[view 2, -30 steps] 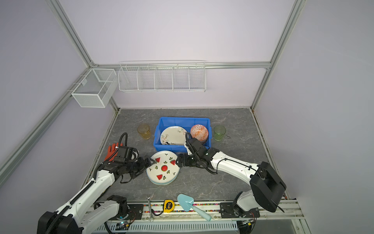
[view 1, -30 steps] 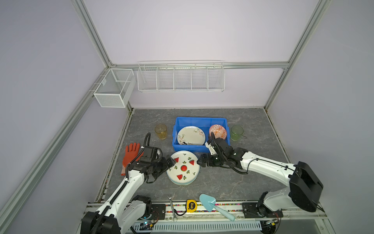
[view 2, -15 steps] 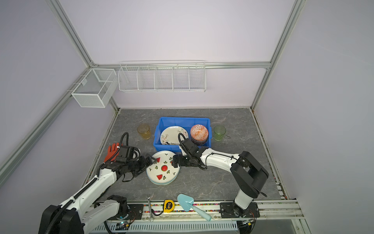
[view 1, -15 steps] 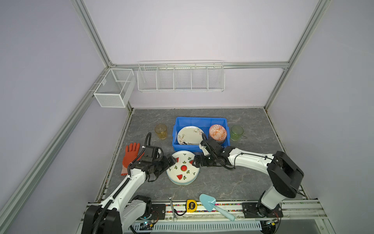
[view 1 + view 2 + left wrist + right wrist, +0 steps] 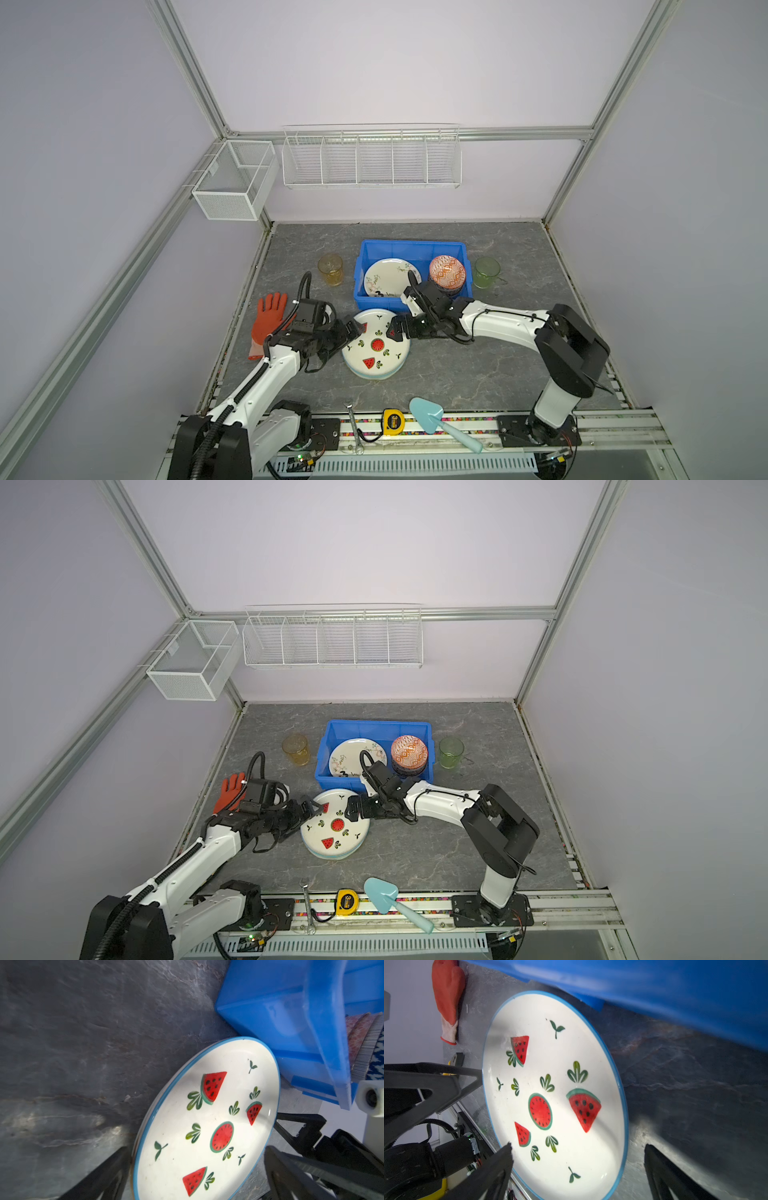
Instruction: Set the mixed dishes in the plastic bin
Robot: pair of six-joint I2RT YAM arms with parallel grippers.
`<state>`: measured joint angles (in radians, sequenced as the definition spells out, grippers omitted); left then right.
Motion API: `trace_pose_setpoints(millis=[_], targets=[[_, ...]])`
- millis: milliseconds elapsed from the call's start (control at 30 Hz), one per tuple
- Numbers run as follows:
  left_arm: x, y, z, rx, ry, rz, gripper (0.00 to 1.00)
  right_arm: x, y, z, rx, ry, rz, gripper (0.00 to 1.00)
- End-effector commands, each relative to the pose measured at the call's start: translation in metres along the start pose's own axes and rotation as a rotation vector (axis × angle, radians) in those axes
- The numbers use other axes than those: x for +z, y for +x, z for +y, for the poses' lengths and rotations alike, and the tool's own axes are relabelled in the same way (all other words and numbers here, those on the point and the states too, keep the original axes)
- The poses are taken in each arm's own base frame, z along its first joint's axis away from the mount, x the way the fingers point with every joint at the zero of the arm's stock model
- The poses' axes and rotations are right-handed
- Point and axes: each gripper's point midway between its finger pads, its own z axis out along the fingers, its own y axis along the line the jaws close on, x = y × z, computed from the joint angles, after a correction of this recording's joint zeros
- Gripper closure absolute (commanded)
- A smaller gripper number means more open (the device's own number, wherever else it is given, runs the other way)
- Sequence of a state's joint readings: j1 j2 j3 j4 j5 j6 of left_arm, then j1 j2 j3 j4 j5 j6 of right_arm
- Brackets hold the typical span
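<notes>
Inside lilac walls [image 5: 395, 62] — a grey tabletop [image 5: 478, 370] bears the bin [image 5: 409, 248].

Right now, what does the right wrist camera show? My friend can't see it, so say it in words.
A white plate with red watermelon slices lies on the grey table, its edge between the open fingers of the right gripper. The blue bin stands close beside it, and an orange glove lies further off.
</notes>
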<state>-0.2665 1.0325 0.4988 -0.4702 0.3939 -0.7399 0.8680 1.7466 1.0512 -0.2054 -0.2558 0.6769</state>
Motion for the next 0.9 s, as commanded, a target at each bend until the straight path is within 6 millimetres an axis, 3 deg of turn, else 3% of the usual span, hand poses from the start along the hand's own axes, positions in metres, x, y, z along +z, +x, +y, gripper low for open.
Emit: trace_pose_setpoints(millis=[0,433,867], targets=[[-0.001,0.002,0.002,-0.02,0.011,-0.006,0.0,0.003,-0.003,0.013,-0.014,-0.044,-0.003,0.02],[-0.012,-0.001,-0.013,-0.051,0.094,-0.048,0.0,0.006,-0.003,0.02,0.0,-0.081,-0.006,0.02],[0.0,-0.001,-0.014,-0.056,0.106,-0.017,0.0,0.006,0.001,0.022,0.02,-0.109,-0.008,0.03]])
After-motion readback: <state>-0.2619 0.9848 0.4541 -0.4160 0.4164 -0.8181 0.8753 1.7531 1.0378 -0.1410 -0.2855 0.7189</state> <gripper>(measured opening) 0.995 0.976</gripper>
